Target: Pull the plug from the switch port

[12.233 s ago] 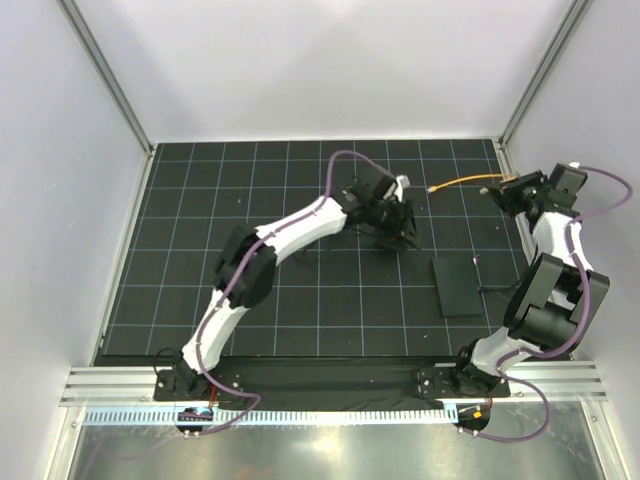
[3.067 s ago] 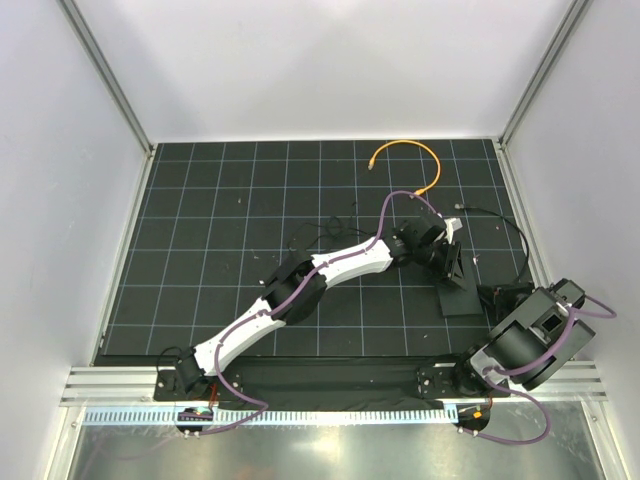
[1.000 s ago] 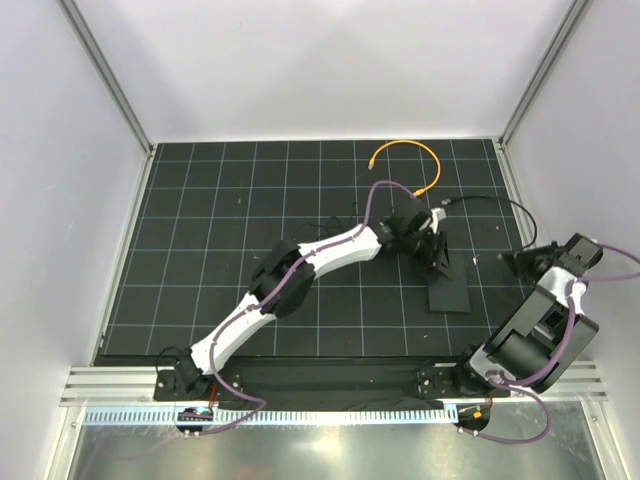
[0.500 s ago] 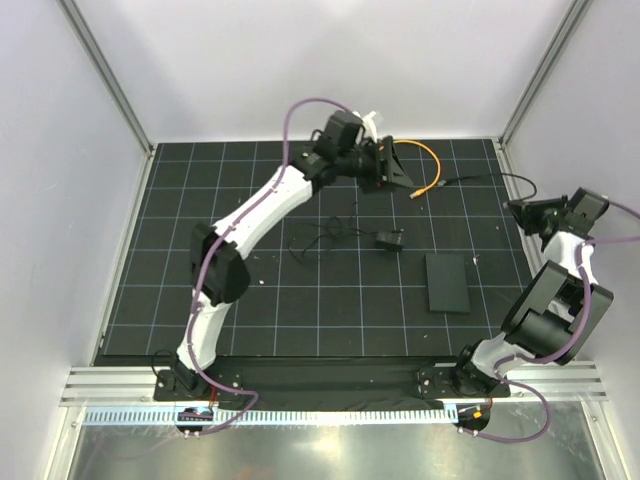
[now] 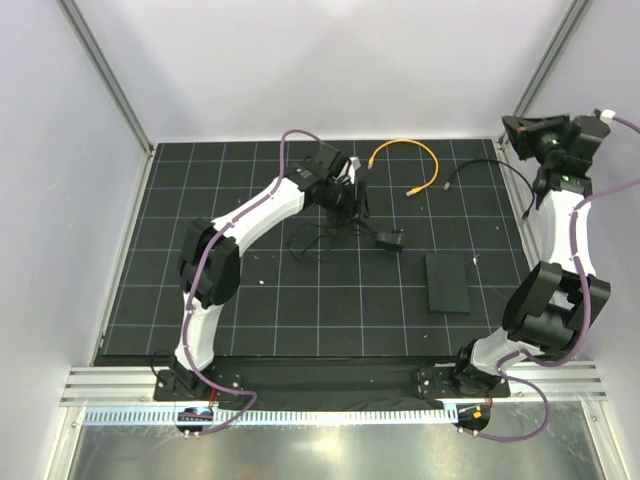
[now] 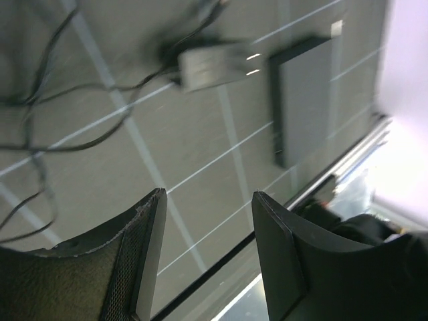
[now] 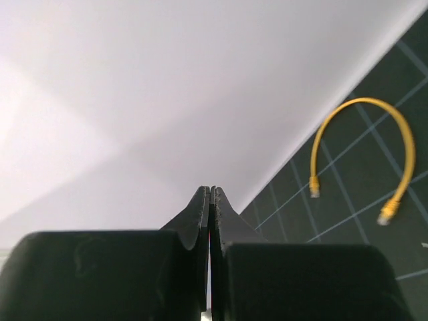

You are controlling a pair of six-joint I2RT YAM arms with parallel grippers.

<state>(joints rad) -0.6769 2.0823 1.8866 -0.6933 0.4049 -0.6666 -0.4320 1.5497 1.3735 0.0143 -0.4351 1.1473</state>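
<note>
The switch box (image 5: 448,283) is a flat black rectangle lying on the gridded mat, right of centre. From above, no cable enters its port edge. It also shows blurred in the left wrist view (image 6: 307,100). A black cable's plug end (image 5: 447,186) lies loose on the mat, well behind the box. My left gripper (image 5: 348,196) hovers open over the tangled thin wire, nothing between its fingers (image 6: 144,254). My right gripper (image 5: 513,128) is raised at the back right corner. In its own view the right gripper (image 7: 210,190) is shut with nothing seen in it.
An orange patch cable (image 5: 405,158) curls at the back of the mat, both ends free, also in the right wrist view (image 7: 361,101). A small black adapter block (image 5: 390,240) on thin tangled wire (image 5: 315,238) lies mid-mat. White walls enclose three sides.
My left gripper swung from the back middle down and left over the tangled wire. My right arm rose toward the back right corner and its jaws closed fully.
</note>
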